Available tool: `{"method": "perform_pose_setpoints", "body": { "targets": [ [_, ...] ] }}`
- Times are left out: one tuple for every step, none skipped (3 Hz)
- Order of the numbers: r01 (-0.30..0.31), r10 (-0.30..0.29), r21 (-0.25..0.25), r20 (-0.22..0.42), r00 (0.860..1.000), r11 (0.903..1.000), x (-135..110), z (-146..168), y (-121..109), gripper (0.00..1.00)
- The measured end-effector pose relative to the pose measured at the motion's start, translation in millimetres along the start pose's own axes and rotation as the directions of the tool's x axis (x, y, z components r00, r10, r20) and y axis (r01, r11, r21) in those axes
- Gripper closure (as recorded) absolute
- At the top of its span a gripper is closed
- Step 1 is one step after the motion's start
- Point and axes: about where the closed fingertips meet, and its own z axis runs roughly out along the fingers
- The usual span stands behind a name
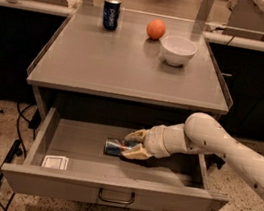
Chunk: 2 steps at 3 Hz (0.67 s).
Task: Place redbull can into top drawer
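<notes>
The top drawer (116, 193) stands pulled open under the grey table, its flat front panel with a small bar handle facing me. The redbull can (113, 146) lies on its side on the drawer floor near the middle. My gripper (132, 144) reaches into the drawer from the right on a white arm, with its tan fingers (136, 153) closed around the can's right end. The can's left silver end shows; its right part is hidden by the fingers.
A small white packet (55, 162) lies in the drawer's front left corner. On the table top (123, 70) stand a dark blue Pepsi can (110, 13), an orange (156, 29) and a white bowl (177, 50). Cables trail on the floor at the left.
</notes>
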Motion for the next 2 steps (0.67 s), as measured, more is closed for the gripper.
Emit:
{"method": "perform_pose_setpoints", "body": {
  "targets": [
    [-0.005, 0.005, -0.005, 0.002, 1.0, 1.0, 4.5, 6.0, -0.5, 1.0],
    [-0.005, 0.005, -0.005, 0.002, 1.0, 1.0, 4.4, 6.1, -0.5, 0.73]
  ]
}}
